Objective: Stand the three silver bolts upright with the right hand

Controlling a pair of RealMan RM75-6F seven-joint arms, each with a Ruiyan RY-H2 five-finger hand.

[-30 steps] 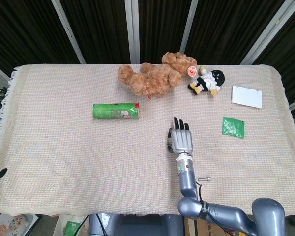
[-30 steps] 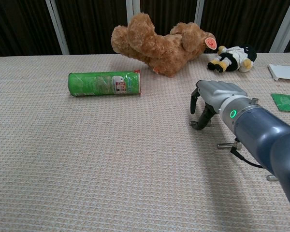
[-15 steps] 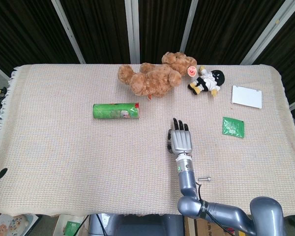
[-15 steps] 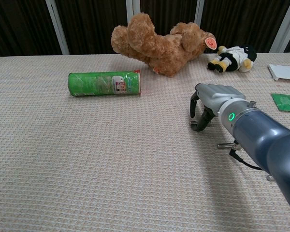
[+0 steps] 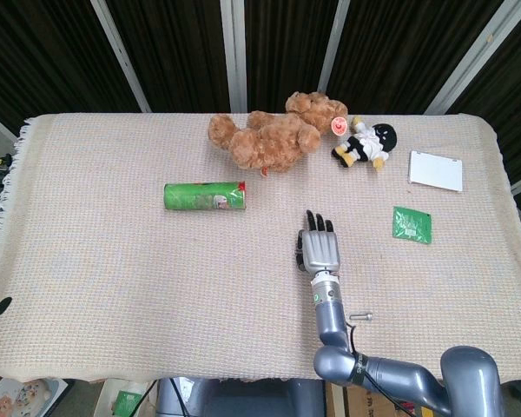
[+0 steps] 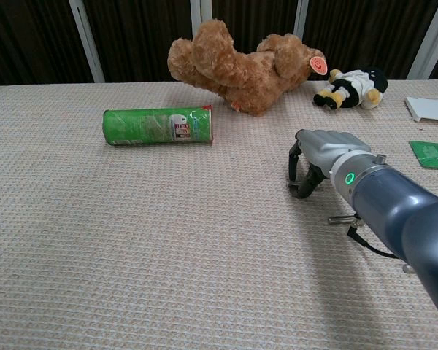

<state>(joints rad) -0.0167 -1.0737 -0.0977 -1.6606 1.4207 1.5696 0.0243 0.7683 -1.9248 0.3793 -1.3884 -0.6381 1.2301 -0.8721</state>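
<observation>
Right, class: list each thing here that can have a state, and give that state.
right hand: palm down over the cloth, fingers curled down, a small silver bolt between thumb and index finger
silver bolt: lying on its side
green can: lying on its side
teddy bear: lying down
penguin toy: lying down
green packet: flat
white card: flat

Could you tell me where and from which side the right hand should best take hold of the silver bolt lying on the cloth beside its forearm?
The silver bolt lies flat, its length running left-right, so I would pinch the shank at mid-length from above, fingers on its near and far sides. The right hand is farther up the table, with another silver bolt between its fingertips, and would likely need to draw back first.
</observation>
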